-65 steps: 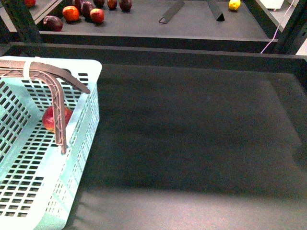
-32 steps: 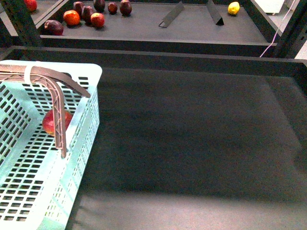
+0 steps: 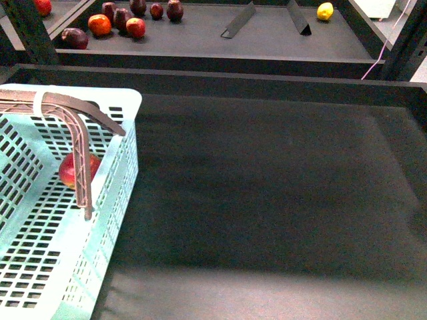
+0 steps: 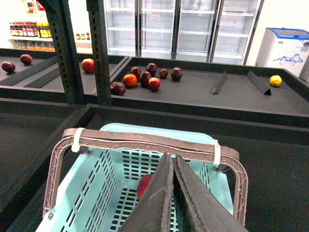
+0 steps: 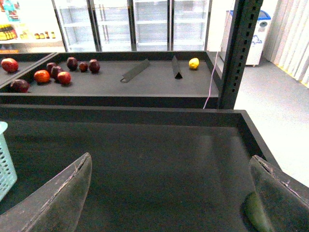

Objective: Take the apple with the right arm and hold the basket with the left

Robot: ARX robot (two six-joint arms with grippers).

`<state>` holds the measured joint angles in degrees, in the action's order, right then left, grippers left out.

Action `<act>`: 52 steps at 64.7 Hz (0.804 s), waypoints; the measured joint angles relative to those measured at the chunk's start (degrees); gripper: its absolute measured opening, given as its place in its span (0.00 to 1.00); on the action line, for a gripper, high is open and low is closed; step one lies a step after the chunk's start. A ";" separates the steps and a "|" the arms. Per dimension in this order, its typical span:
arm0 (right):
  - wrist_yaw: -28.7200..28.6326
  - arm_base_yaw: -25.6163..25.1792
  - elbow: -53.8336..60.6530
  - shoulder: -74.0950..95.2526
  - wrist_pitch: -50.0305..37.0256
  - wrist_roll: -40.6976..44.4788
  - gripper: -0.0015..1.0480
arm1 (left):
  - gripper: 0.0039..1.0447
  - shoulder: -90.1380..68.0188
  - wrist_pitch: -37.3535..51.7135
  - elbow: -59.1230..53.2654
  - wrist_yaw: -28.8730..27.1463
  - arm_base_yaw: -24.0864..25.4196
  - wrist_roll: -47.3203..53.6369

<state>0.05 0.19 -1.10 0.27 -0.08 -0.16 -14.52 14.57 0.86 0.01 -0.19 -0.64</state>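
The apple [image 3: 69, 169] sits in the basket [image 3: 113, 200]. The left gripper [image 4: 171, 166] is squeezed together above it; the right gripper [image 5: 169, 193] gapes wide, empty.

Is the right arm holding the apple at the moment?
No, the right gripper is open and empty, and the apple lies in the basket.

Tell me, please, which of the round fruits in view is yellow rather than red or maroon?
The lemon, alone at the far right end of the back shelf. The other fruits are clustered at the shelf's left end, and the apple in the basket is red.
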 joint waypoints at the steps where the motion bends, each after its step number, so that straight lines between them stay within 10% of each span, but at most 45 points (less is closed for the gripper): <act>1: 0.00 0.00 0.00 0.00 0.00 0.00 0.92 | 0.03 0.52 -0.50 0.00 0.00 0.00 0.00; 52: 0.00 0.00 0.00 0.00 0.00 0.00 0.92 | 0.03 14.16 -14.49 0.02 0.00 0.00 0.02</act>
<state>0.05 0.19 -1.10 0.27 -0.08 -0.16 -0.36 0.08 0.89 0.01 -0.19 -0.62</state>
